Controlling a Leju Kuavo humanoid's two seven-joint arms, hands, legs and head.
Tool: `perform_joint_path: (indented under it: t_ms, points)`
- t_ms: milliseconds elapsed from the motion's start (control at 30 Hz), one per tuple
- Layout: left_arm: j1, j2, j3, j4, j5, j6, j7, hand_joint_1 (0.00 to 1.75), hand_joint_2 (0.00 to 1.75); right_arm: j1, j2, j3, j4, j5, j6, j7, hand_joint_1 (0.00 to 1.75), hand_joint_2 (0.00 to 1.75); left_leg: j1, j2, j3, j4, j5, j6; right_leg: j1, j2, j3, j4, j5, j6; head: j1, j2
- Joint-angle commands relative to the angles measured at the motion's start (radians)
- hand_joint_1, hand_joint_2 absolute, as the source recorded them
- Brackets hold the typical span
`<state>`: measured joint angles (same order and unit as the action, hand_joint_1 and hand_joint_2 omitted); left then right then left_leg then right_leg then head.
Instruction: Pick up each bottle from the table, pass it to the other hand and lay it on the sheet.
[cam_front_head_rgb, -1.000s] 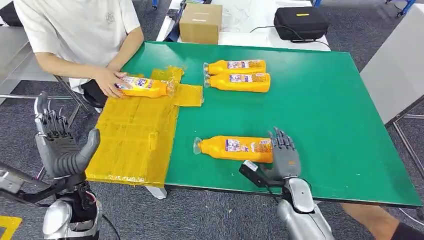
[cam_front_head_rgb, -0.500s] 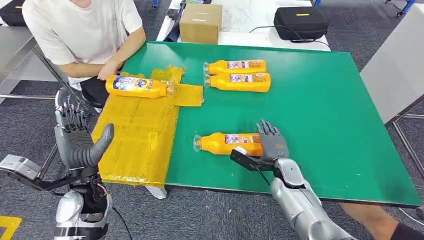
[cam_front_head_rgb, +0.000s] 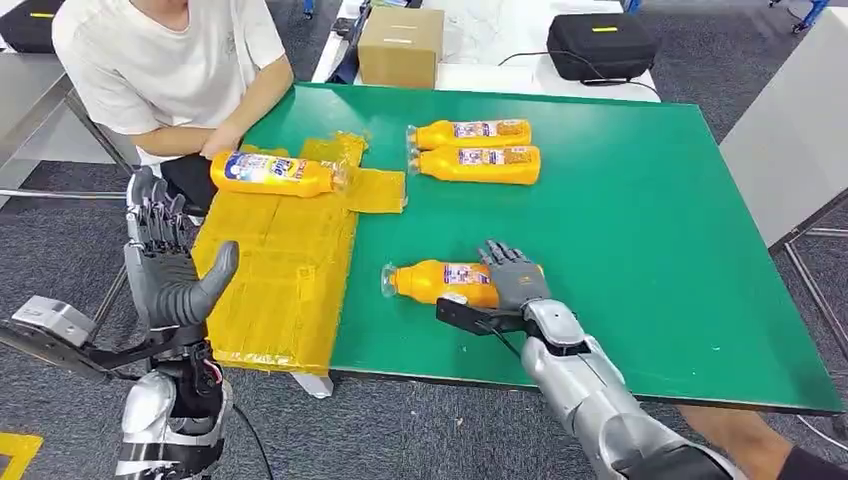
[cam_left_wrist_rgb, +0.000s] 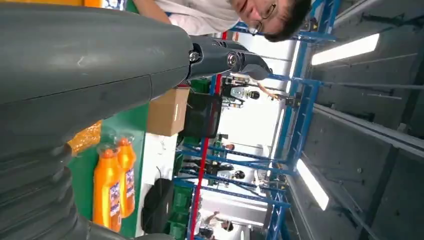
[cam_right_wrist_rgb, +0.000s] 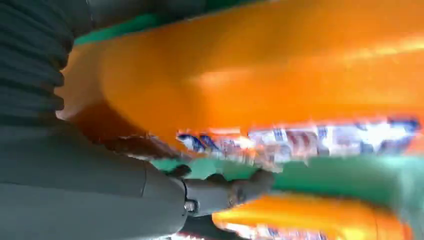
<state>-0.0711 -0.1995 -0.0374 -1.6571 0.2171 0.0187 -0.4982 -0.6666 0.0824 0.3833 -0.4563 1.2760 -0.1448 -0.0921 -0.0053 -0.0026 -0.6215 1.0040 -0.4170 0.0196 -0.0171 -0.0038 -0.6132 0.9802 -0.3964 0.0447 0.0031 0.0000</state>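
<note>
An orange bottle (cam_front_head_rgb: 440, 280) lies near the front of the green table (cam_front_head_rgb: 650, 220), cap toward the yellow sheet (cam_front_head_rgb: 270, 270). My right hand (cam_front_head_rgb: 515, 280) is starting to close on its base end, and in the right wrist view the bottle (cam_right_wrist_rgb: 260, 65) lies close against my palm over the thumb (cam_right_wrist_rgb: 225, 192). My left hand (cam_front_head_rgb: 170, 265) is raised off the table's left edge beside the sheet, fingers spread and holding nothing. Another orange bottle (cam_front_head_rgb: 270, 172) lies on the far end of the sheet. Two more bottles (cam_front_head_rgb: 470, 132) (cam_front_head_rgb: 480, 163) lie side by side at the table's middle back.
A person (cam_front_head_rgb: 170, 70) in a white shirt sits at the far left corner, one hand next to the bottle on the sheet. A cardboard box (cam_front_head_rgb: 402, 45) and a black case (cam_front_head_rgb: 600, 45) stand behind the table. The table's right half is bare green.
My right hand slid left along the near bottle and started to close on it; the bottle shifted slightly. My left hand moved toward the sheet. The person let go of the bottle on the sheet.
</note>
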Motion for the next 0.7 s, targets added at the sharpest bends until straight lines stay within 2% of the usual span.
perform_joint_path:
  t_ms: [33, 200, 367, 433, 500, 533, 567, 600, 633, 700]
  points:
    - [-0.001, 0.020, 0.014, 0.036, 0.001, -0.002, 0.005, 0.00, 1.75, -0.081, 0.003, 0.071, 0.133, 0.000, 0.060, 0.043, 1.75, 1.75, 0.001, -0.001, 0.004, -0.001, -0.001, -0.001, 0.001, -0.001, 0.004, -0.001, -0.001, -0.001, 0.000, 0.000]
    - [0.009, 0.012, 0.026, 0.027, -0.017, 0.004, 0.001, 0.00, 1.75, -0.095, 0.010, 0.086, 0.163, -0.003, 0.166, 0.133, 1.75, 1.75, 0.001, 0.000, 0.005, 0.000, -0.002, -0.001, 0.001, 0.000, 0.006, -0.001, -0.001, -0.002, 0.000, 0.000]
    - [0.019, 0.006, 0.044, 0.022, -0.023, 0.005, -0.001, 0.00, 1.75, -0.074, 0.001, 0.083, 0.163, -0.019, 0.173, 0.147, 1.75, 1.75, 0.001, -0.002, 0.007, -0.001, -0.001, -0.001, 0.001, -0.002, 0.008, -0.002, -0.001, -0.002, 0.000, 0.000]
    - [0.027, 0.012, 0.045, 0.014, -0.023, -0.001, -0.005, 0.00, 1.75, -0.042, 0.003, 0.024, 0.123, -0.103, 0.067, 0.021, 1.75, 1.75, 0.002, -0.002, 0.008, -0.001, -0.001, -0.002, 0.002, -0.002, 0.010, -0.002, -0.002, -0.002, 0.000, 0.000]
    - [0.035, 0.013, 0.037, 0.022, -0.014, -0.004, 0.001, 0.00, 1.75, 0.018, 0.024, -0.104, 0.051, -0.293, 0.003, -0.179, 1.75, 1.75, 0.001, -0.002, 0.006, -0.002, 0.000, -0.001, 0.001, -0.002, 0.007, -0.002, -0.001, -0.001, 0.000, 0.000]
    - [0.037, 0.013, 0.033, 0.027, -0.015, -0.001, 0.006, 0.00, 1.75, 0.030, 0.031, -0.113, 0.038, -0.316, -0.012, -0.205, 1.75, 1.75, 0.002, -0.002, 0.008, -0.002, -0.001, -0.001, 0.002, -0.002, 0.010, -0.003, -0.001, -0.002, 0.000, 0.000]
    - [0.036, 0.013, 0.017, 0.060, -0.044, 0.044, 0.048, 0.00, 1.75, 0.083, 0.051, -0.150, -0.050, -0.405, -0.063, -0.298, 1.75, 1.75, 0.002, -0.002, 0.010, -0.002, -0.002, -0.002, 0.002, -0.002, 0.012, -0.003, -0.002, -0.002, 0.000, 0.000]
    - [0.034, 0.014, 0.003, 0.086, -0.067, 0.074, 0.065, 0.00, 1.75, 0.116, 0.061, -0.155, -0.110, -0.451, -0.070, -0.320, 1.75, 1.75, 0.001, -0.002, 0.008, -0.002, -0.001, -0.001, 0.001, -0.002, 0.010, -0.002, -0.002, -0.002, 0.000, 0.000]
    - [0.033, 0.008, -0.016, 0.130, -0.058, 0.076, 0.115, 0.00, 1.75, 0.169, 0.083, -0.179, -0.217, -0.539, -0.102, -0.398, 1.75, 1.75, 0.002, 0.000, 0.008, -0.002, -0.001, -0.001, 0.001, 0.001, 0.009, -0.002, -0.001, -0.001, 0.001, 0.000]
    - [0.034, 0.003, -0.035, 0.183, -0.048, 0.071, 0.134, 0.00, 1.75, 0.218, 0.092, -0.152, -0.333, -0.579, -0.109, -0.404, 1.75, 1.75, 0.001, 0.002, 0.008, -0.002, -0.002, -0.001, 0.001, 0.001, 0.008, -0.003, -0.001, -0.002, 0.000, 0.000]
